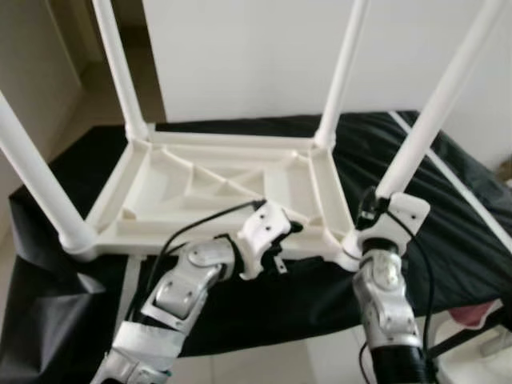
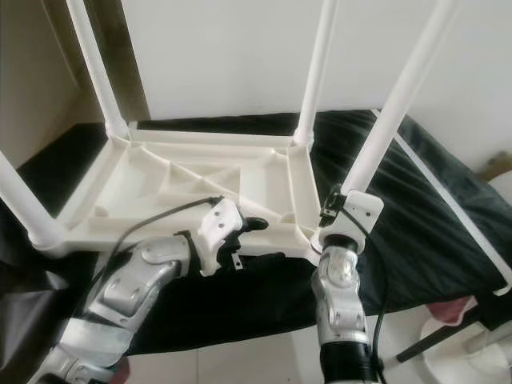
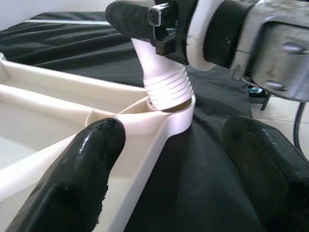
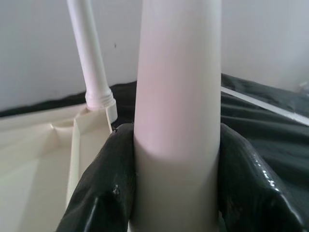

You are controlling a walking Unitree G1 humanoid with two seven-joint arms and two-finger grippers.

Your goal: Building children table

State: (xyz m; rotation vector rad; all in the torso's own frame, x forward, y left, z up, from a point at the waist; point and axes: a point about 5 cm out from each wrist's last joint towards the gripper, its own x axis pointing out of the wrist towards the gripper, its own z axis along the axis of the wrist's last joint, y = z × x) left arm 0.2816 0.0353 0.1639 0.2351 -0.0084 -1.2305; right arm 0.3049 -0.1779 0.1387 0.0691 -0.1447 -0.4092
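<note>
Where the head views look down, the white children's table (image 1: 232,188) lies upside down on a black-draped surface (image 1: 448,200), four legs up, right tool (image 1: 376,210) at the near-right leg (image 1: 420,136). Left wrist view: left tool (image 3: 169,169) spread wide, empty, straddling the frame's corner. Right wrist view: fingers (image 4: 104,188) clamped around that leg.

Under my work lies a black cloth (image 1: 472,200), creased and draped over a raised surface, its near edge hanging down toward the pale tiled floor (image 1: 264,364). A thin white strip (image 2: 448,200) runs diagonally across the cloth on my right. Behind it all stands a plain white wall (image 1: 240,56), and a pink thing (image 1: 480,314) peeks out low on my right.
</note>
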